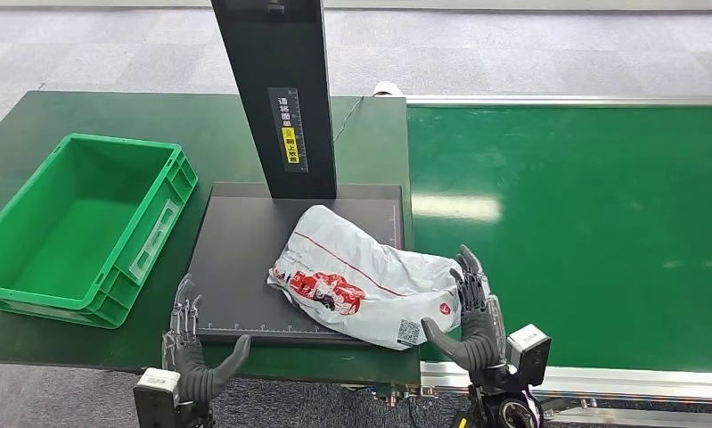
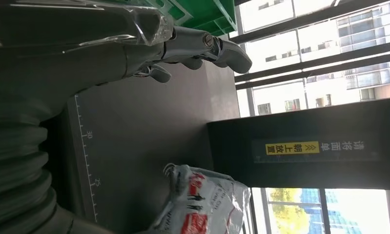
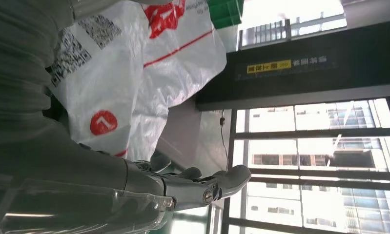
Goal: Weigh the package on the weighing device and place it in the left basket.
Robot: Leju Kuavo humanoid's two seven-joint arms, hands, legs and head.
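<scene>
- Head view: the package (image 1: 363, 278), a crumpled white bag with red print, lies on the black scale (image 1: 236, 267), its right end hanging over the scale's right edge toward the green belt (image 1: 584, 232). The scale's post (image 1: 276, 98) stands at the far edge, just behind the package.
- The right hand (image 1: 470, 316) is at the package's near right corner, fingers spread and upright, thumb out toward the bag; it looks to be beside or just touching it, holding nothing.
- The left hand (image 1: 194, 348) hovers at the scale's near left corner, well apart from the package, fingers spread wide, empty.
- The green basket (image 1: 147, 241) sits to the left of the scale, with nothing visible inside.
- Left wrist view: the left hand's fingers (image 2: 202, 46) reach over the bare scale; the package (image 2: 207, 204) lies apart from them, in front of the post.
- Right wrist view: the package (image 3: 134, 73) lies close against the right hand (image 3: 183, 187), whose fingers are extended, not closed on it.
- Judgement: the weighing step appears to be in hand. To weigh well, the package should rest wholly on the scale, so nudge its overhanging end left, then take both hands off before lifting it to the basket.
</scene>
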